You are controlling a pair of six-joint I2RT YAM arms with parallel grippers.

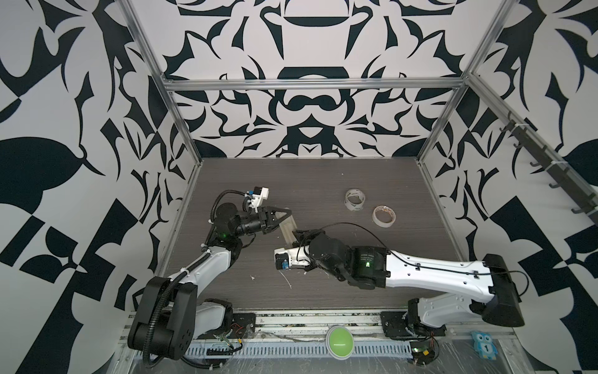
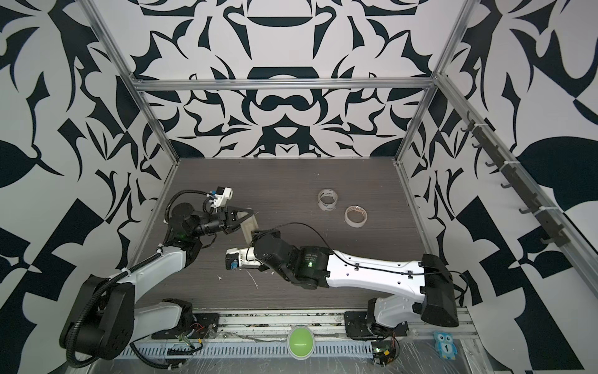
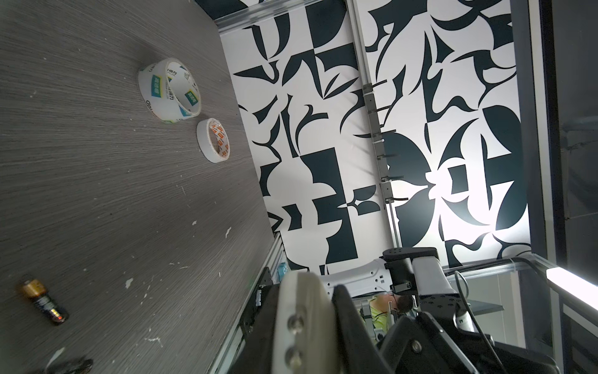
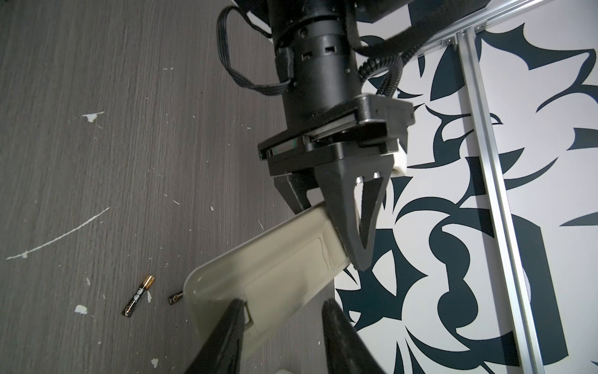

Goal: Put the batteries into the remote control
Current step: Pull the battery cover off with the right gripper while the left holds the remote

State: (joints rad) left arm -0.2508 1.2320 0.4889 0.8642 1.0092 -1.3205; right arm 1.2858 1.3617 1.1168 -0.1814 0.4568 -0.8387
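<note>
Holding remote control [image 4: 268, 275] by one end in clamped left hand [image 1: 286, 214]; right hand [image 4: 281, 333] astride free end, grip untellable; batteries [image 4: 138, 296] on surface [image 4: 97, 129] just beside that end, nearer right hand.

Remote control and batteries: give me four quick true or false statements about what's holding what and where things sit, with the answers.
1. The left end effector grips one end of the remote control. True.
2. The right end effector holds a battery. False: both batteries lie on the table.
3. The two tape rolls are stacked. False: the printed roll and the plain roll sit side by side, apart.
4. The right end effector is at the remote control's opposite end. True.
</note>
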